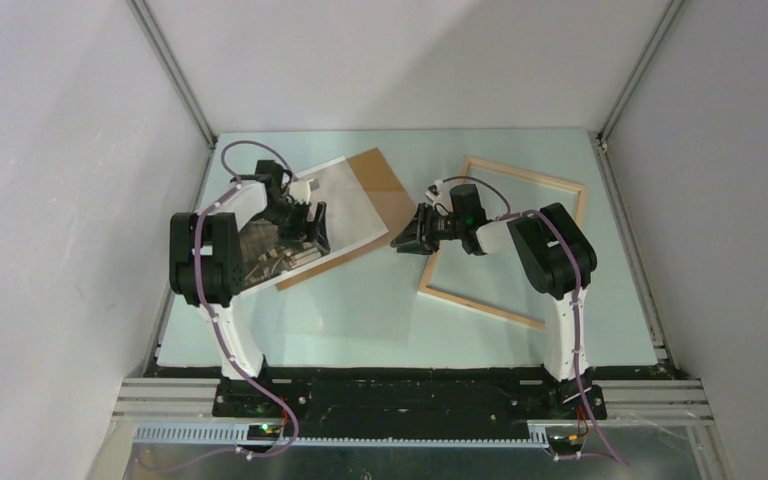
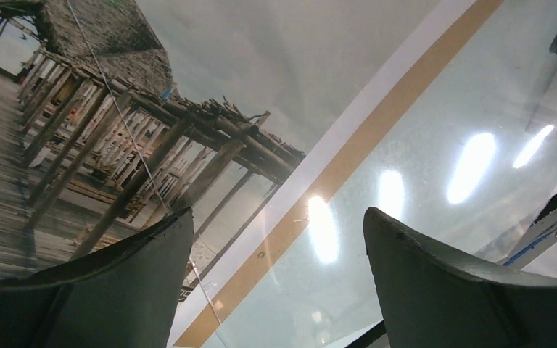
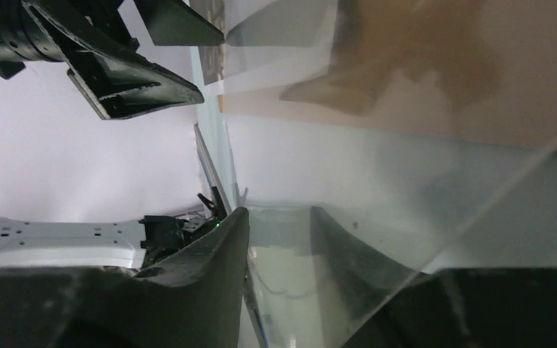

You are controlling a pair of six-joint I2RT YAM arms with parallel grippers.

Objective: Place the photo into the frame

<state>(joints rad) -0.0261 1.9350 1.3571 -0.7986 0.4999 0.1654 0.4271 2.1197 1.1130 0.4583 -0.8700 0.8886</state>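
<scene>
Top external view: photo (image 1: 350, 205) beneath the left jaws — spread wide; frame (image 1: 480, 308) rightward, at the right jaws, their state indiscernible.

Left arm (image 1: 205, 260): elbow folded high, forearm out ahead, wrist tipped down. Left hand (image 1: 312, 230) sits low, fingers (image 2: 116, 290) spread wide, nothing between them. Right arm (image 1: 550, 250): elbow up, forearm swung across toward the left arm, wrist roughly level. Right hand (image 1: 408, 235) points at the left hand, a clear gap between the two. Right fingers (image 3: 203, 283) part-way apart, gap visible between the tips. From the right wrist, the left hand's fingers show up and to the left of it.
</scene>
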